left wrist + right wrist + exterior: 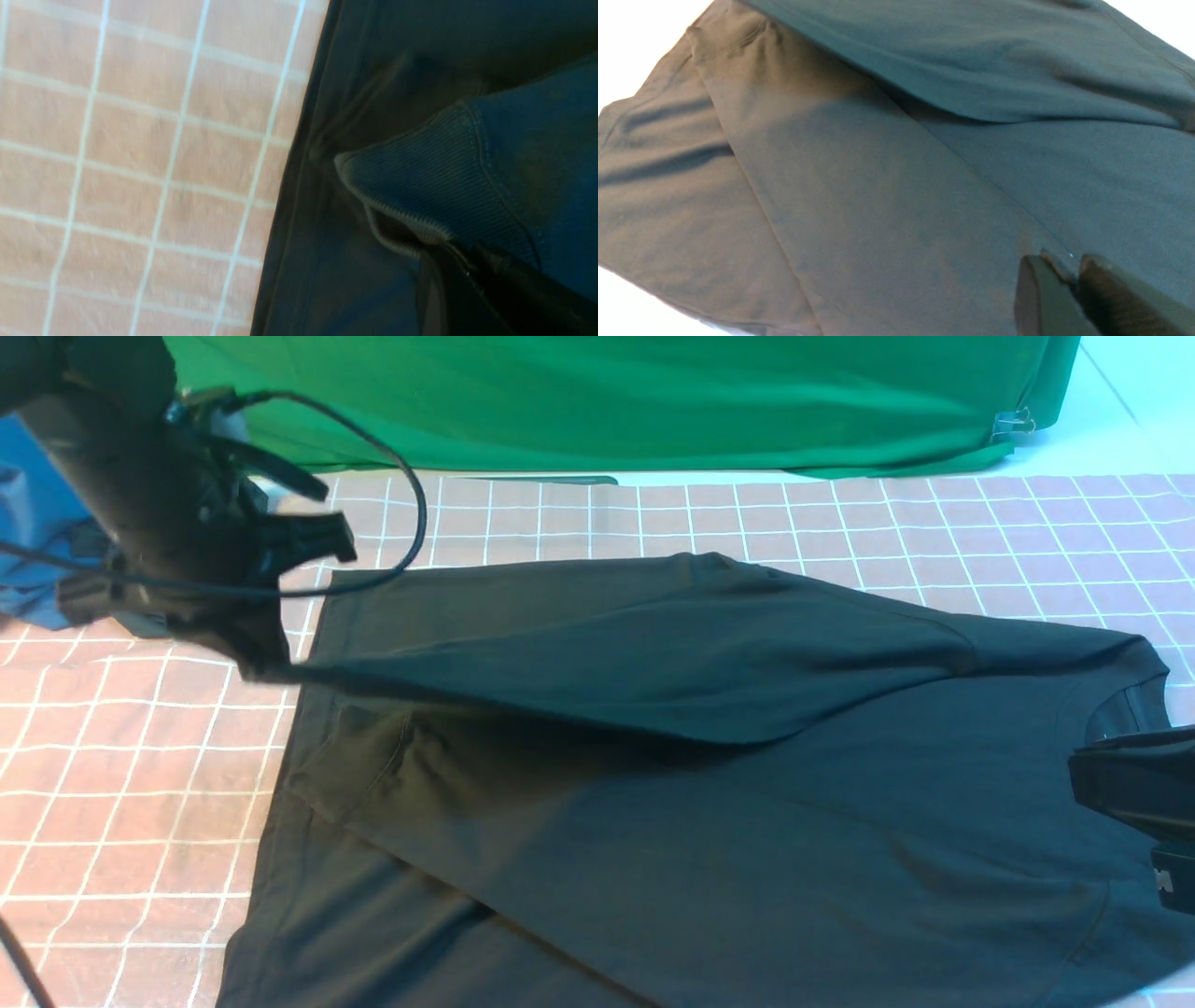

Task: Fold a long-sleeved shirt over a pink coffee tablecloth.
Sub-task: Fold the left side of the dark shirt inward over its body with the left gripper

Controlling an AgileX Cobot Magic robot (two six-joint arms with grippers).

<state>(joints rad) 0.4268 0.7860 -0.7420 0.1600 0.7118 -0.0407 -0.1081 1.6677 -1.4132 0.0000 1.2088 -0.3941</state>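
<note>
The black long-sleeved shirt (700, 821) lies spread on the pink coffee tablecloth (140, 756), its collar (1130, 705) at the right. One sleeve (653, 663) is lifted and stretched leftward across the body. My left gripper (257, 667) is shut on the ribbed cuff (420, 186) near the shirt's left hem. In the left wrist view the left gripper (460, 254) pinches the cuff above the shirt's edge (327, 280) and the grid cloth (140, 163). My right gripper (1074, 770) hovers by the collar. In its wrist view the right gripper (1059, 266) is part open over flat fabric (878, 210).
A green cloth (607, 401) hangs along the back. A blue garment (37, 560) lies at the far left behind my left arm. The other sleeve (373, 756) is folded across the shirt's body. A black cable (411, 513) loops off the left wrist.
</note>
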